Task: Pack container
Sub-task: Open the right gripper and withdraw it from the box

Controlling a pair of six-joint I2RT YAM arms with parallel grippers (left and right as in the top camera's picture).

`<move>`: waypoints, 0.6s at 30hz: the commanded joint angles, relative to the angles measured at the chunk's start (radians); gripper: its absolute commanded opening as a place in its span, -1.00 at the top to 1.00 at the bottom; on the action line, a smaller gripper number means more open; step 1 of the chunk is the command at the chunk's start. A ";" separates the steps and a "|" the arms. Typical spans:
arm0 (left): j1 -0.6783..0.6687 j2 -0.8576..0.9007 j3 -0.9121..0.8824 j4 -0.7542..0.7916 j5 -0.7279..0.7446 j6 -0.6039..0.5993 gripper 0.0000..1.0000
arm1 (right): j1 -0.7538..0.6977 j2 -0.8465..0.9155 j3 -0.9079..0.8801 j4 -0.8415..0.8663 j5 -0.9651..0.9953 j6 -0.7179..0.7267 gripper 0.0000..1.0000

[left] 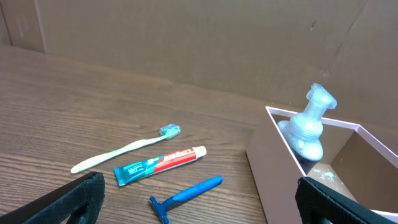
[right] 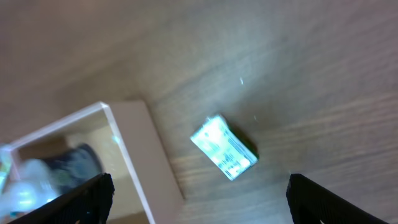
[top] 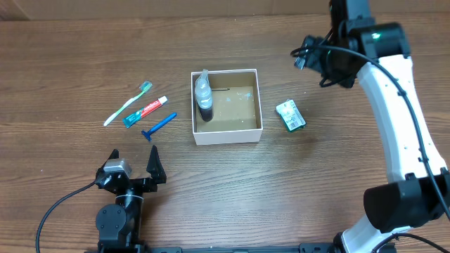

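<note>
My right claw [right: 200, 190] is hanging high over the table [top: 70, 56] with its two fingers spread wide, and it is pinching nothing. Below it the little green-and-white packet [right: 224, 148] is lying flat on the wood, near the right wall of the box [top: 226, 135] but not touching it. I am thinking this packet is the tricky bit. It is small and low and turned a bit sideways, so if I am coming down crooked my fingers may be pushing it along the table instead of squeezing it. If I am dropping too close to the box, one finger may be bumping the thin white wall and sliding the whole box away. The box is sitting in the middle of the table, and a bottle [top: 203, 95] is standing in its left side with its top poking over the wall, so a hard bump may be tipping it over. My left claw [top: 133, 153] is held up above the table near the front edge, spread wide too and holding nothing. The toothbrush [top: 128, 104], toothpaste [top: 145, 111] and razor [top: 160, 125] are lying close together ahead of it, so grabbing one may be knocking the others.
</note>
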 commanded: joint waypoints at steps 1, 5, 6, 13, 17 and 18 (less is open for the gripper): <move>0.007 -0.010 -0.003 0.003 0.008 0.011 -1.00 | 0.001 0.002 -0.123 0.073 -0.025 -0.011 -0.82; 0.007 -0.010 -0.003 0.003 0.008 0.011 -1.00 | 0.001 0.002 -0.196 0.128 -0.029 -0.011 -0.82; 0.007 -0.010 -0.003 0.003 0.008 0.011 -1.00 | 0.001 0.002 -0.198 0.130 -0.029 -0.018 -0.82; 0.007 -0.010 -0.003 0.003 0.008 0.011 -1.00 | 0.005 0.002 -0.222 0.151 -0.036 -0.030 -0.80; 0.007 -0.010 -0.003 0.003 0.008 0.011 -1.00 | 0.008 0.002 -0.293 0.195 -0.036 -0.039 -0.80; 0.007 -0.010 -0.003 0.003 0.008 0.011 -1.00 | 0.008 0.002 -0.322 0.213 -0.037 -0.047 -0.80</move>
